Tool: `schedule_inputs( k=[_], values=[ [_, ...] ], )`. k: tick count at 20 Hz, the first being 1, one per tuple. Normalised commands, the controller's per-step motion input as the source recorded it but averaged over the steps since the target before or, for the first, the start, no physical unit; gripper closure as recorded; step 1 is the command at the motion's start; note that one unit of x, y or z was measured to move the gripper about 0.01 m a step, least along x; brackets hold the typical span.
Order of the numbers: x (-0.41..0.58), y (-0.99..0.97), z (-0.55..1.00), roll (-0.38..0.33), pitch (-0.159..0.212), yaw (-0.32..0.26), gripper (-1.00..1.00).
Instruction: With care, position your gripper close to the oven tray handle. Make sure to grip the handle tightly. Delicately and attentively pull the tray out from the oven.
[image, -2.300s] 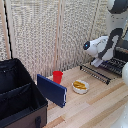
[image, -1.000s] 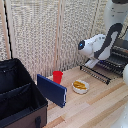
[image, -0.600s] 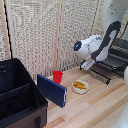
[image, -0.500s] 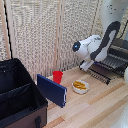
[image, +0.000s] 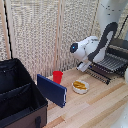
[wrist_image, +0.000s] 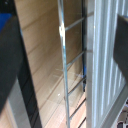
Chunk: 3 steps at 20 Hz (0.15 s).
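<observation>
In the exterior view the oven (image: 121, 46) stands at the right edge, and the tray (image: 111, 63), a dark wire rack, sticks out of its front over the wooden table. The oven tray handle (image: 96, 73) is the dark bar along the rack's front edge. My gripper (image: 82, 65) hangs at the rack's front corner, under the white arm (image: 89, 46). In the wrist view my gripper (wrist_image: 65, 55) is open. Its dark fingers (wrist_image: 10, 65) stand wide apart on both sides of the thin rack rods (wrist_image: 63, 45). That blurred view does not show whether they touch the handle.
A red cup (image: 58, 76) and a small plate of food (image: 80, 86) sit on the table (image: 100, 107) beside the rack. A flat blue box (image: 51, 90) leans against the big open black case (image: 20, 100). A slatted screen (image: 45, 30) closes the back.
The arm and gripper have moved steadily toward the exterior view's left, away from the oven. The cup, plate, blue box and case have not moved.
</observation>
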Motion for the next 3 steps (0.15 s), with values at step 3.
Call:
schedule_inputs(
  k=[3],
  values=[
    [0.173, 0.12, 0.43, 0.039, 0.021, -0.107, -1.0]
  ],
)
